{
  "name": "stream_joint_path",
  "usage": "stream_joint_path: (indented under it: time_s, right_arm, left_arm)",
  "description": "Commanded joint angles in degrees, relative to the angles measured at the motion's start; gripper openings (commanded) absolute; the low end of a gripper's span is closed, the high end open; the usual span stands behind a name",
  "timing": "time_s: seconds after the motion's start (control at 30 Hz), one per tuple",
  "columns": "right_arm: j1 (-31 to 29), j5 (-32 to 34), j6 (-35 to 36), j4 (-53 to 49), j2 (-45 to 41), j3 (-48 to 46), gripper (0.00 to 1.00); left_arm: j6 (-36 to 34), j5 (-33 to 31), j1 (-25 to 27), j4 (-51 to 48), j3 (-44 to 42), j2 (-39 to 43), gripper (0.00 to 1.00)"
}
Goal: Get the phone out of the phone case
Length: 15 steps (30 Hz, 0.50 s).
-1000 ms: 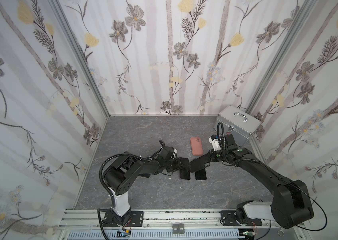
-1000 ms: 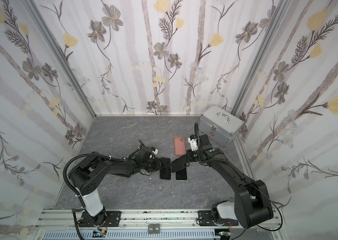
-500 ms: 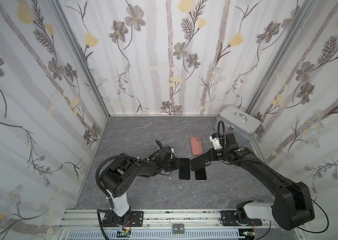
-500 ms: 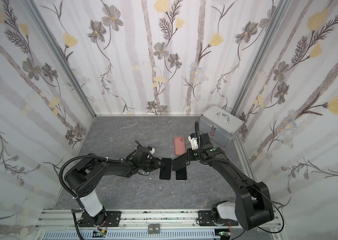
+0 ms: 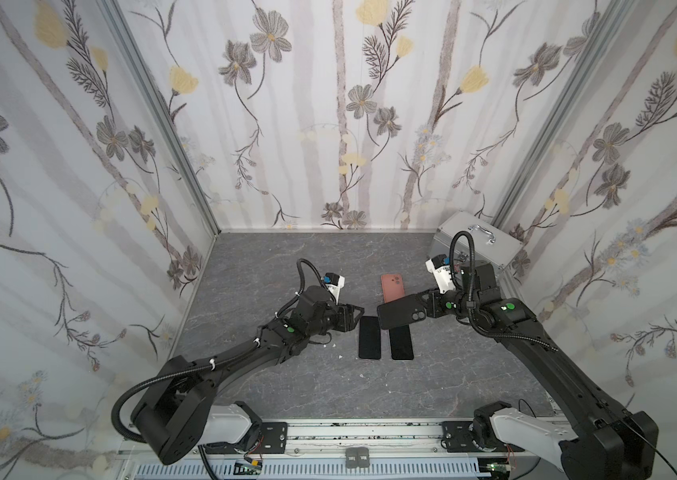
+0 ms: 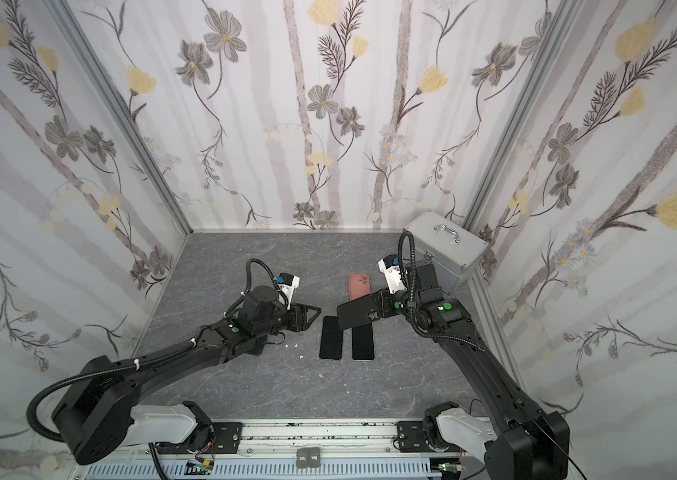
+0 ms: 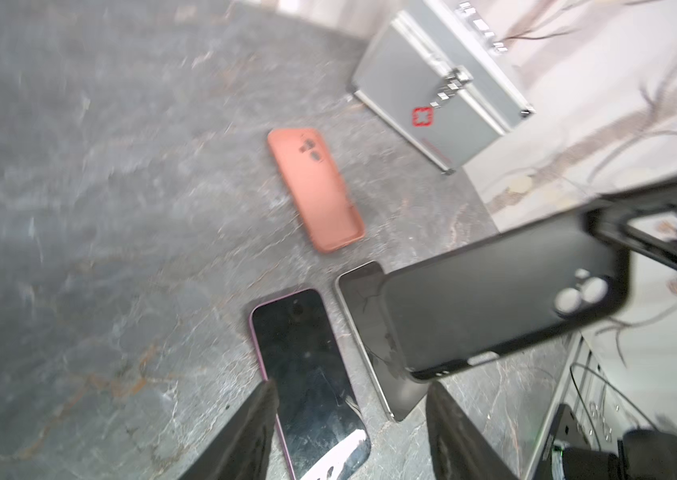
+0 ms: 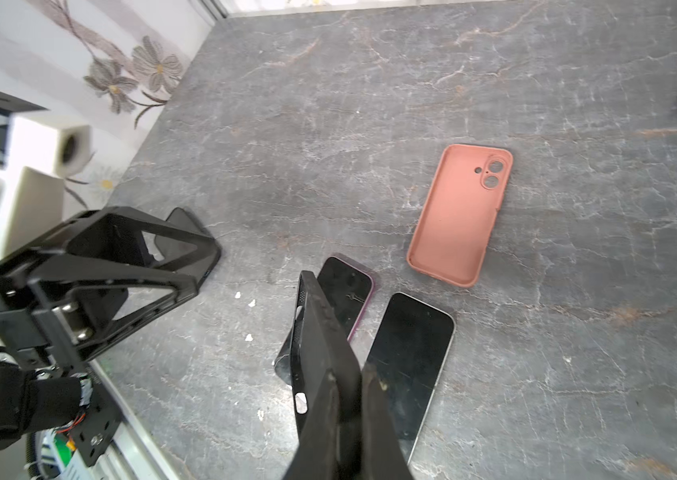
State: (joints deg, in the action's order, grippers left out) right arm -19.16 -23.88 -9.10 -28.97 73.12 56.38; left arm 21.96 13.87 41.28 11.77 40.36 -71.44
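A dark phone with a purple rim [image 5: 369, 343] [image 7: 307, 374] lies flat, screen up, on the grey table. My left gripper [image 5: 355, 319] [image 7: 351, 388] hovers open at its left side, with nothing between the fingers. My right gripper [image 5: 424, 311] [image 8: 359, 374] is shut on the camera end of the empty black phone case [image 5: 399, 314] [image 7: 495, 299]. The case hangs tilted above the far ends of the two phones. In the right wrist view the black case [image 8: 316, 332] shows edge-on, partly hiding the purple-rimmed phone [image 8: 345, 291].
A second phone with a silver rim [image 5: 401, 347] [image 8: 407, 357] lies right of the first, parallel to it. An empty orange case [image 5: 391, 287] [image 8: 459, 214] lies behind them. A metal box [image 5: 476, 245] stands at the back right corner. White crumbs [image 5: 341, 356] dot the table.
My left gripper has opened and risen, leaving the purple-rimmed phone flat on the table. The right gripper still holds the black case, now higher up.
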Motion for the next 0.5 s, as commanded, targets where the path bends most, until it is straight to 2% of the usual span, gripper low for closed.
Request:
stream_joint_path:
  time_s: [0.0, 0.2, 0.27, 0.37, 0.47]
  right_arm:
    - [-0.8, -6.0, 2.1, -3.7, 0.3, 2.0, 0.00]
    - [-4.5, -10.7, 3.6, -7.7, 2.1, 5.0, 0.00]
    - [-5.2, -11.8, 3.7, -7.8, 2.5, 5.4, 0.00]
    - [-5.8, -12.9, 4.0, -8.0, 2.7, 5.7, 0.00]
    - [-6.4, -14.2, 4.3, -7.9, 3.1, 5.9, 0.00]
  left_arm:
    - [-16.1, -2.3, 1.2, -1.2, -0.5, 5.6, 0.62]
    - [-24.6, -2.0, 4.1, -4.8, 1.9, 8.4, 0.62]
    - [-25.7, -0.2, 4.8, -5.3, 2.3, 8.1, 0.60]
    - [-26.6, 3.2, 5.3, -5.9, 2.5, 7.3, 0.52]
    - [-27.1, 5.9, 5.7, -6.3, 2.4, 6.4, 0.50]
